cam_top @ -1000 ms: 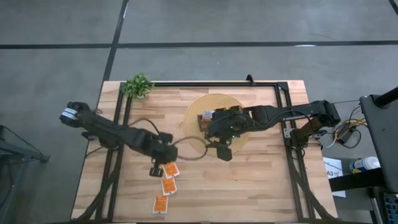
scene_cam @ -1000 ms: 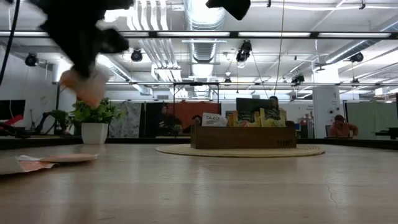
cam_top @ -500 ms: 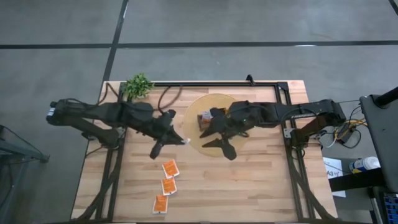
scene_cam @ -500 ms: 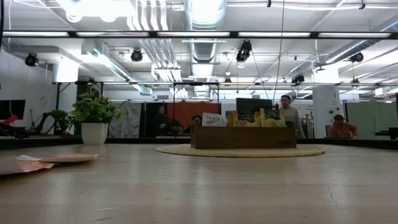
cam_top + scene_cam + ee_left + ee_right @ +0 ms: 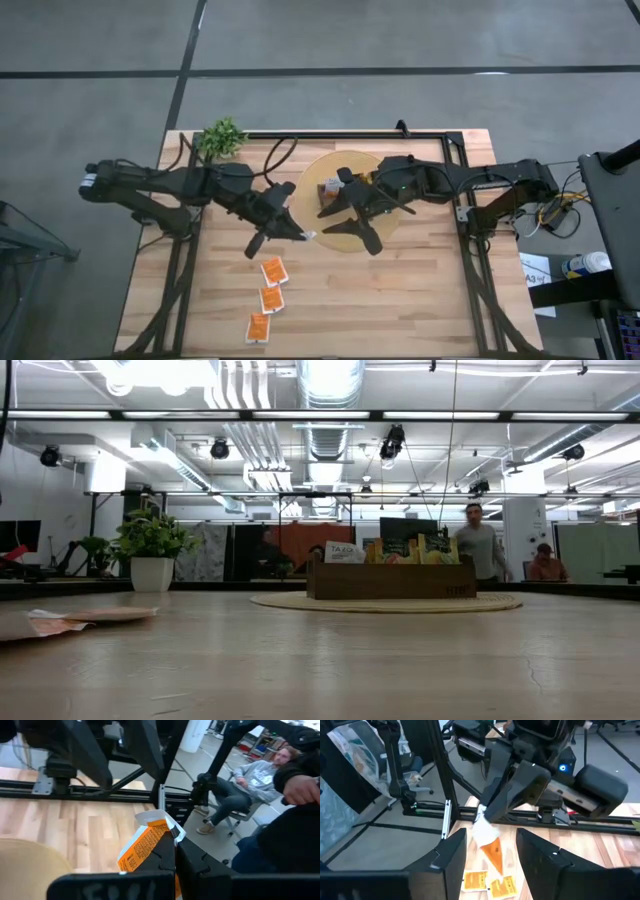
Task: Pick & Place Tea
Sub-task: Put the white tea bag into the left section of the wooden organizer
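Note:
One orange-and-white tea sachet is up in the air above the table, with my left gripper shut on it just left of the round woven mat. Three more orange sachets lie flat on the table near its front edge. The brown wooden box with sachets in it stands on the mat. My right gripper hovers open above the mat, facing the held sachet, with nothing between its fingers. Neither gripper shows in the low view. My left gripper pinches the sachet between its two fingers at one edge near a corner. The fingers come nearly level from the table's left. The sachet is lifted clear and slants down below the fingertips, orange end lowest.
A small potted plant stands at the far left corner. A black frame rail runs along the table's far edge and down both sides. People sit and walk in the room beyond the table.
My left gripper has risen with the sachet from beside the sachets on the table, gone toward the mat, and tipped from pointing down to nearly level, staying shut. My right gripper has risen a little and tipped up toward level, still open.

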`<action>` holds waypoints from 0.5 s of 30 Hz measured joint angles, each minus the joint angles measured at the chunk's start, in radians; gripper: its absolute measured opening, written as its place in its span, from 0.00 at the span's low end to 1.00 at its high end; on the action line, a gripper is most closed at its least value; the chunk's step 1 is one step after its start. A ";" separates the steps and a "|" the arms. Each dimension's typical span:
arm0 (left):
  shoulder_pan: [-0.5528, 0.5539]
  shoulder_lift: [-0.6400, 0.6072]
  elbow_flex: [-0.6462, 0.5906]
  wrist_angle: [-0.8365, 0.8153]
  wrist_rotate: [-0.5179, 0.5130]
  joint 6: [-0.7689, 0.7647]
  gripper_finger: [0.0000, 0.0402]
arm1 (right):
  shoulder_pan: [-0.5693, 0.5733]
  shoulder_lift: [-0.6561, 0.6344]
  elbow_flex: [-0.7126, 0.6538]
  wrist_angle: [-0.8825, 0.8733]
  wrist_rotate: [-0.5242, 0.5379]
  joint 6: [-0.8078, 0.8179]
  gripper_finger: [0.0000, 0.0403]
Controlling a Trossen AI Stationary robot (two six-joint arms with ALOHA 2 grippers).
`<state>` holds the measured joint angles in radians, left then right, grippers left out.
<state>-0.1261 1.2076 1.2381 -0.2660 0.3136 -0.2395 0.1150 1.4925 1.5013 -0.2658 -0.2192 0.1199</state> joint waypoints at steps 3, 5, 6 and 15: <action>0.000 0.019 0.000 0.005 0.009 -0.006 0.00 | 0.000 0.000 0.000 0.000 -0.003 -0.001 0.42; 0.000 0.029 0.000 0.004 0.012 -0.025 0.00 | 0.000 0.000 0.000 -0.008 -0.017 -0.012 0.42; 0.000 0.033 0.000 0.003 0.015 -0.044 0.00 | 0.000 -0.001 0.000 -0.018 -0.026 -0.016 0.42; 0.021 0.059 0.000 0.000 0.046 -0.172 0.00 | -0.001 -0.007 0.000 -0.174 -0.047 -0.046 0.42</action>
<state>-0.1049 1.2662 1.2377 -0.2665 0.3595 -0.4116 0.1143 1.4857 1.5013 -0.4394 -0.2663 0.0744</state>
